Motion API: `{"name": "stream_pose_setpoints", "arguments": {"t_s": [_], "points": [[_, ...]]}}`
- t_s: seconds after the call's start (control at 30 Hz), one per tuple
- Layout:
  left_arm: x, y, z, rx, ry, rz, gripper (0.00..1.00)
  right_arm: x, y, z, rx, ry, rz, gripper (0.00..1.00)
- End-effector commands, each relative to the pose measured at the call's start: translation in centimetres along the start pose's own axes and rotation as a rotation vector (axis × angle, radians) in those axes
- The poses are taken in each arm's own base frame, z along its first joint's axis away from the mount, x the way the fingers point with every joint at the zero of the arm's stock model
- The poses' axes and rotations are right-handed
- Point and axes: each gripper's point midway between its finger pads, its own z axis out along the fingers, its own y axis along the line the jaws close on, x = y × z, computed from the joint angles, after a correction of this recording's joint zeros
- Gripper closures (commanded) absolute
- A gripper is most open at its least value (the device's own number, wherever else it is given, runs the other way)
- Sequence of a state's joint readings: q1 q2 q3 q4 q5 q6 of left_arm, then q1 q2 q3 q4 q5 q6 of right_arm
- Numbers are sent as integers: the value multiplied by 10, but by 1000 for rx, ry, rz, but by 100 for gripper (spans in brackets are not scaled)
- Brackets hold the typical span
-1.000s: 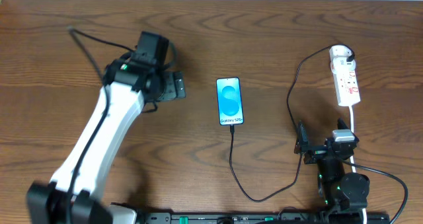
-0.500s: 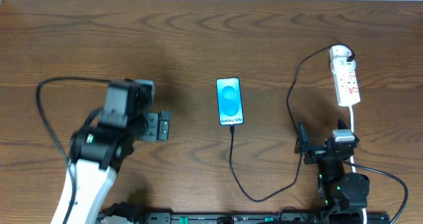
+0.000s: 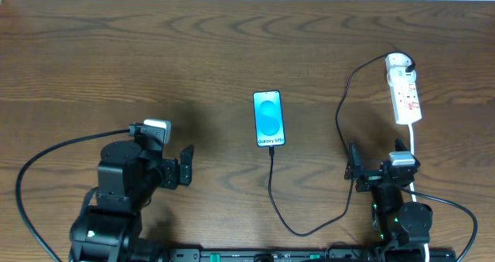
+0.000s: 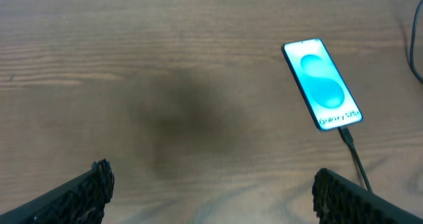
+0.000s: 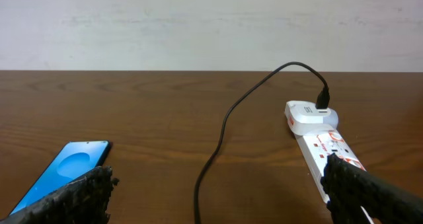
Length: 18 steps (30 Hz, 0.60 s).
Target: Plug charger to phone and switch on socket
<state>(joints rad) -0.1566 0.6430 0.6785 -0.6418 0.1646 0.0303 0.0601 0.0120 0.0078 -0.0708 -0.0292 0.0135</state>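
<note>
The phone (image 3: 268, 118) lies screen-up mid-table, light blue screen lit; it also shows in the left wrist view (image 4: 322, 84) and the right wrist view (image 5: 59, 173). The black charger cable (image 3: 272, 192) is plugged into the phone's near end and loops right and up to the white socket strip (image 3: 404, 90), where it enters the round plug head (image 5: 312, 113). My left gripper (image 3: 184, 166) is open and empty, left of the phone near the front. My right gripper (image 3: 354, 171) is open and empty, in front of the strip; the cable runs between its fingers in the right wrist view (image 5: 210, 178).
The strip's white cord (image 3: 414, 150) runs toward the front past my right arm. A black cable (image 3: 46, 155) from my left arm loops at the front left. A pale wall (image 5: 198, 26) lies beyond the table's far edge.
My left arm has pulled back from beside the phone toward the front left, gripper open and empty throughout. The right arm, phone, cable and strip have not moved.
</note>
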Motion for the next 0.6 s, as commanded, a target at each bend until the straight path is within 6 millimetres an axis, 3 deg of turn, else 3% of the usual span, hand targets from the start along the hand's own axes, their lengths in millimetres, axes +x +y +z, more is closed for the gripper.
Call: {"name": "stream_pose_setpoints", "arguments": {"t_s": [0.0, 0.2, 0.57], "points": [[7, -3, 9, 39, -28, -10, 2, 1, -2, 0, 11, 0, -11, 1], [14, 4, 9, 38, -133, -92, 2, 1, -2, 0, 11, 0, -11, 1], [24, 5, 8, 42, -298, -63, 2, 1, -2, 0, 11, 0, -11, 1]]}}
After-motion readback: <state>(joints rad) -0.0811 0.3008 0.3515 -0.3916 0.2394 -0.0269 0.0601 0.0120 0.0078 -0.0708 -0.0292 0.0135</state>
